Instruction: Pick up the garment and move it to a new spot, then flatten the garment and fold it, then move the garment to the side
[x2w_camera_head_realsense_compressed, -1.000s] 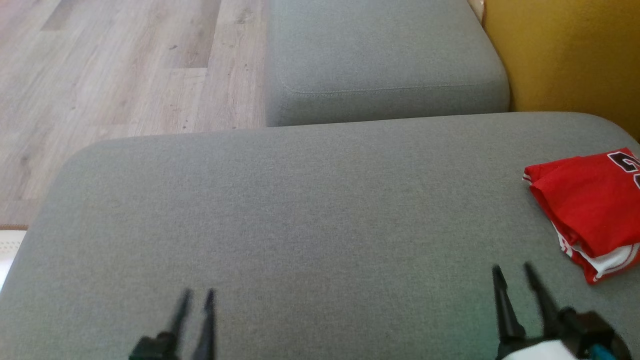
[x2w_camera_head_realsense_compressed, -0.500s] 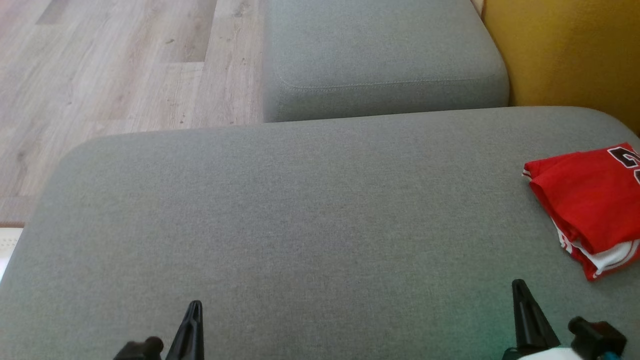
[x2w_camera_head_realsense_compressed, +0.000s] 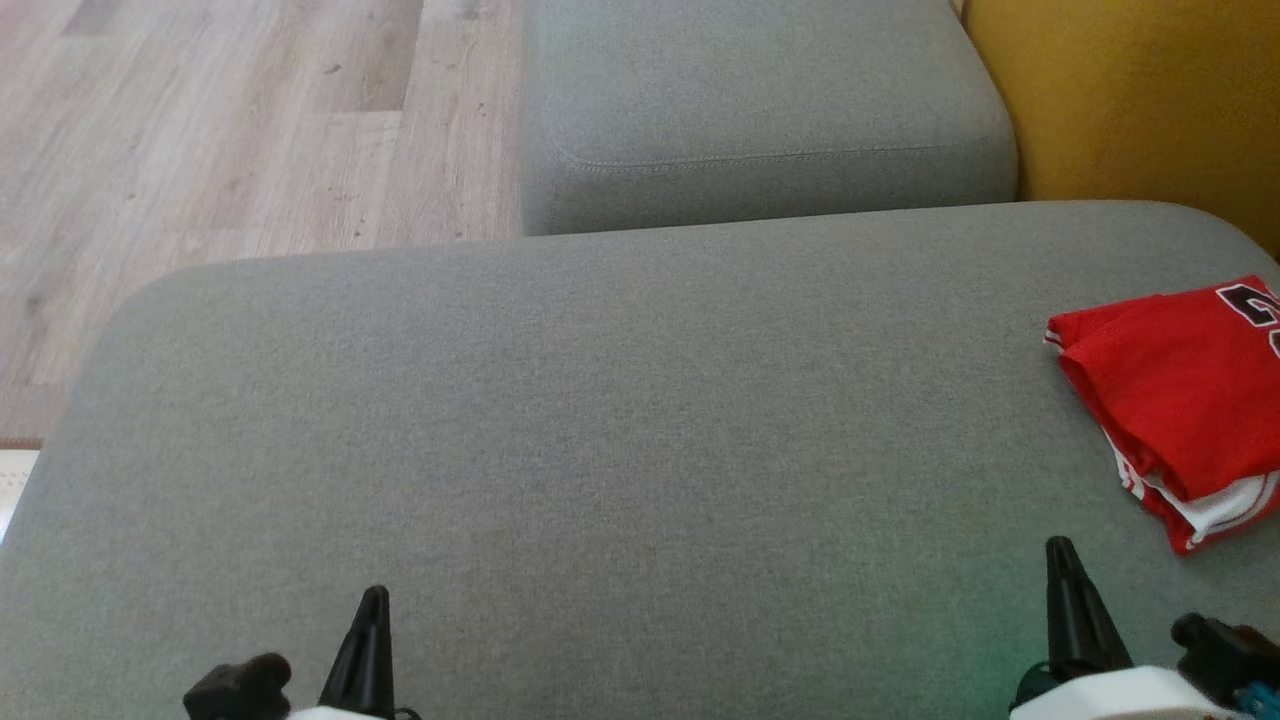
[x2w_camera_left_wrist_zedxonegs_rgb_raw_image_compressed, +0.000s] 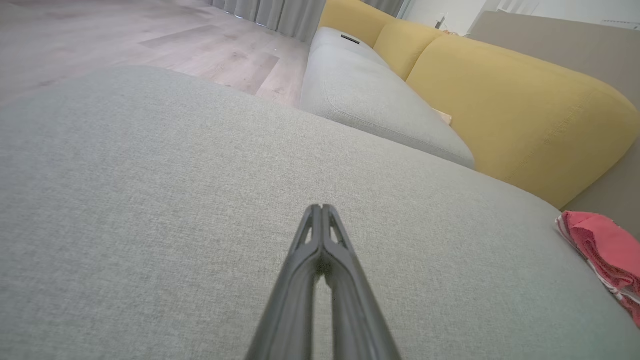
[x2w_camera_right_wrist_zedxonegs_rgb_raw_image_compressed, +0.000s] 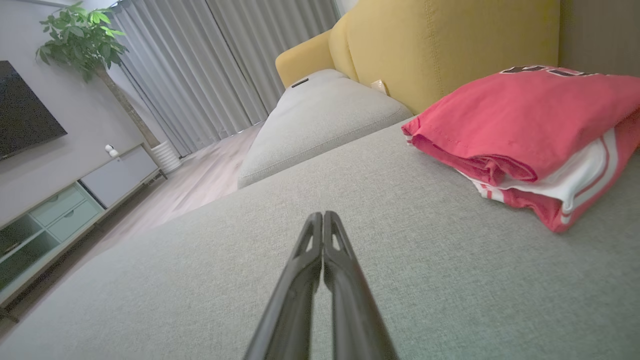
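The folded red jersey with white trim (x2w_camera_head_realsense_compressed: 1170, 390) lies at the right side of the grey fabric sofa cushion (x2w_camera_head_realsense_compressed: 600, 420). The left gripper (x2w_camera_head_realsense_compressed: 370, 625) and right gripper (x2w_camera_head_realsense_compressed: 1068, 590) are pinched closed, empty, apart from it. A stray rightward sweep could rumple its loose folds

Left gripper (x2w_camera_left_wrist_zedxonegs_rgb_raw_image_compressed: 320, 207) and right gripper (x2w_camera_right_wrist_zedxonegs_rgb_raw_image_compressed: 322, 215) — both pinched closed, pointing forward.

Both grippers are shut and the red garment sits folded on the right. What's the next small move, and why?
Probably no more handling: just draw both arms back to rest. The red garment lies folded at the right side of the grey cushion, and the left gripper and right gripper are both shut, empty and apart from it.
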